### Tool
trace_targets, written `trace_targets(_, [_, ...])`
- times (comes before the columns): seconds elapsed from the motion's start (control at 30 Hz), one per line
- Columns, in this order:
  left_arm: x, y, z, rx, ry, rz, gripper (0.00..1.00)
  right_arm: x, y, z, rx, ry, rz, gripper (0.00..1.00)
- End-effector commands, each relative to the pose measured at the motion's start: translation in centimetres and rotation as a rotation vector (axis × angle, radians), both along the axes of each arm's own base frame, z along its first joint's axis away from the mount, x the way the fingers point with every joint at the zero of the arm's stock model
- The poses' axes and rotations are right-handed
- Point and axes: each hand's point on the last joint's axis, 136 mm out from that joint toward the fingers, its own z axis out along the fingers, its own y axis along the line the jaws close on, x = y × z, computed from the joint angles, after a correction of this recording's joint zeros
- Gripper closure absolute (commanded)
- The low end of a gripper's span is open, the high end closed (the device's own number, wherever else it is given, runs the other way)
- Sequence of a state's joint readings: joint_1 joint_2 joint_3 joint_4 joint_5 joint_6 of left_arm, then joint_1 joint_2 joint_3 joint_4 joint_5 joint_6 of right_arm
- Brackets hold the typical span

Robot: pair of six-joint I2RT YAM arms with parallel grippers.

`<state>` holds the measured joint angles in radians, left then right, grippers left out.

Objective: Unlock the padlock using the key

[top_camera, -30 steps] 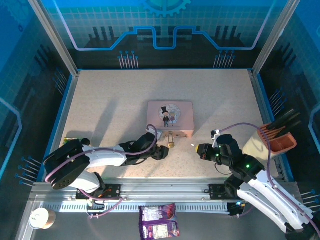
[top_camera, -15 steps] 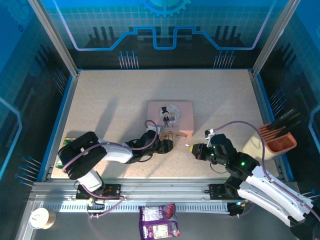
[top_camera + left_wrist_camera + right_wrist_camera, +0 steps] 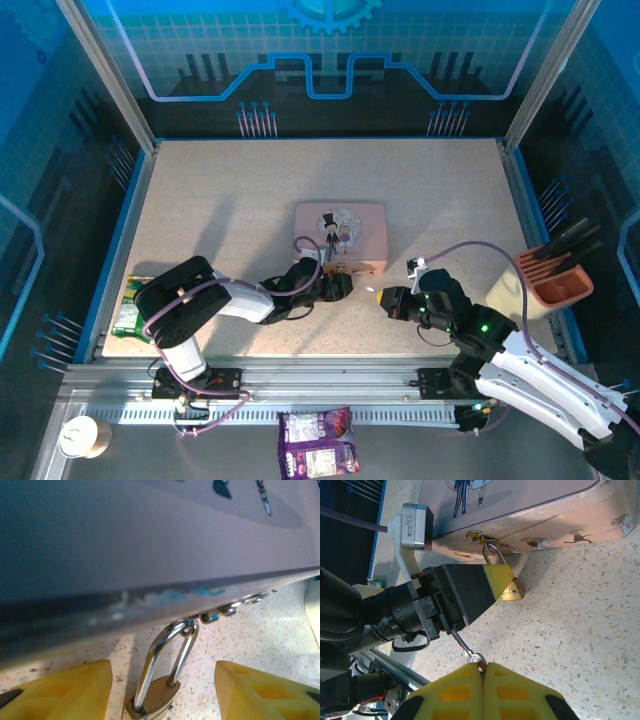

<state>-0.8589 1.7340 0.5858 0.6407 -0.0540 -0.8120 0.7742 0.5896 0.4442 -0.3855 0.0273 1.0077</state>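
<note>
With the left gripper (image 3: 162,682) open around the padlock (image 3: 151,701), it may swing away when the key (image 3: 461,641), pinched in the right gripper (image 3: 482,669), pushes it.

padlock (image 3: 154,699) body cut off at bottom edge, pink tin (image 3: 150,550) blurred close up

Glossy brass-coloured body and mirror-bright silver shackle on the padlock (image 3: 156,696). Above it, smooth pink printed tin (image 3: 530,510) with soft sheen. Beneath, matt speckled stone-like table (image 3: 580,615). Nearby, thin shiny metal key (image 3: 464,647).
</note>
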Motion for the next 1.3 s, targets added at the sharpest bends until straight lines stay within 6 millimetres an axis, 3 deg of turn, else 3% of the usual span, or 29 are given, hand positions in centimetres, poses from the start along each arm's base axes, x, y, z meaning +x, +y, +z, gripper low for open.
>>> trace_targets(0.0, [-1.1, -0.9, -1.3, -0.003, 0.074, -0.054, 0.48, 0.2, 0.2, 0.0, 0.014, -0.010, -0.014, 1.00])
trace_targets(0.43, [-0.9, -1.0, -1.5, -0.002, 0.080, -0.044, 0.73, -0.3, 0.6, -1.8, 0.035, 0.033, -0.020, 1.00])
trace_targets(0.77, [-0.8, -1.2, 0.0, -0.023, 0.046, -0.045, 0.94, -0.4, 0.8, -3.6, 0.058, 0.092, -0.045, 1.00])
trace_targets(1.1, [-1.3, -2.1, 2.4, -0.102, 0.057, -0.070, 0.99, 0.3, -0.3, -5.0, 0.159, 0.186, -0.084, 1.00])
trace_targets(1.27, [-1.4, -2.8, 3.5, -0.171, 0.088, -0.089, 1.00, 0.5, 0.3, -5.9, 0.228, 0.210, -0.081, 1.00])
